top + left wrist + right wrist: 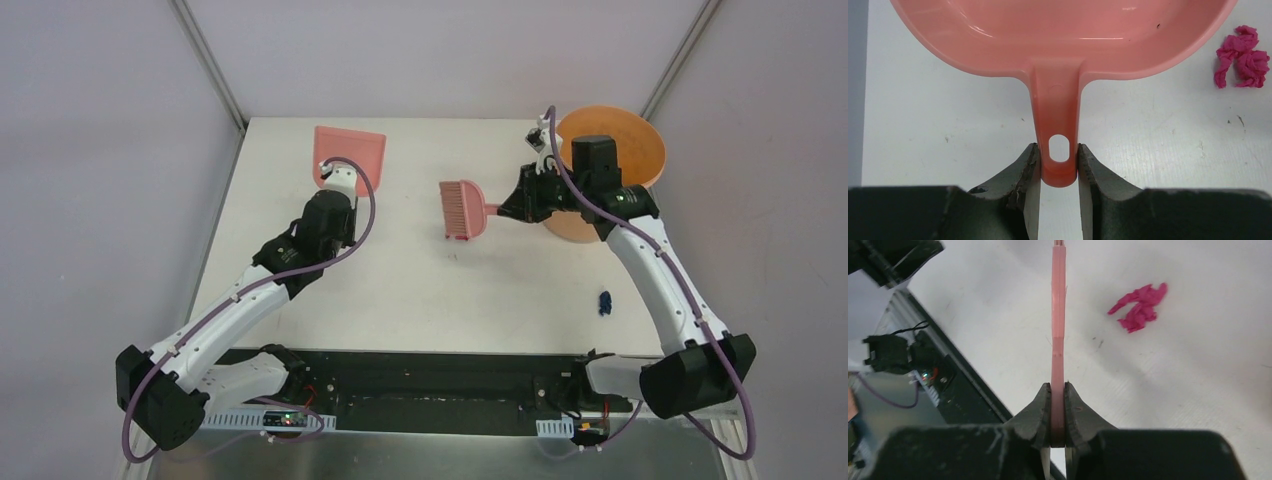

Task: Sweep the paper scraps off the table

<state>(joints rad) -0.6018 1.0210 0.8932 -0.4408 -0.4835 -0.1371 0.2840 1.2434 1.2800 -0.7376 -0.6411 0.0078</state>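
White counter (420, 290), grey walls around. Left claw (1058, 156) is part-closed, both fingers clamped on the handle end of the pink dustpan (1058, 30), which sits at the far edge of the counter toward the far-left corner. Right claw (1058, 390) is shut tight on the thin handle of the pink brush (462, 208), bristle head mid-counter toward the far edge, left of the orange bucket (640, 150) at the far-right corner. Magenta paper scrap (1243, 57) lies on the counter beneath the brush head, well right of the dustpan, not in it. Dark blue paper scrap (604, 302) lies near the right edge, well apart from the brush.
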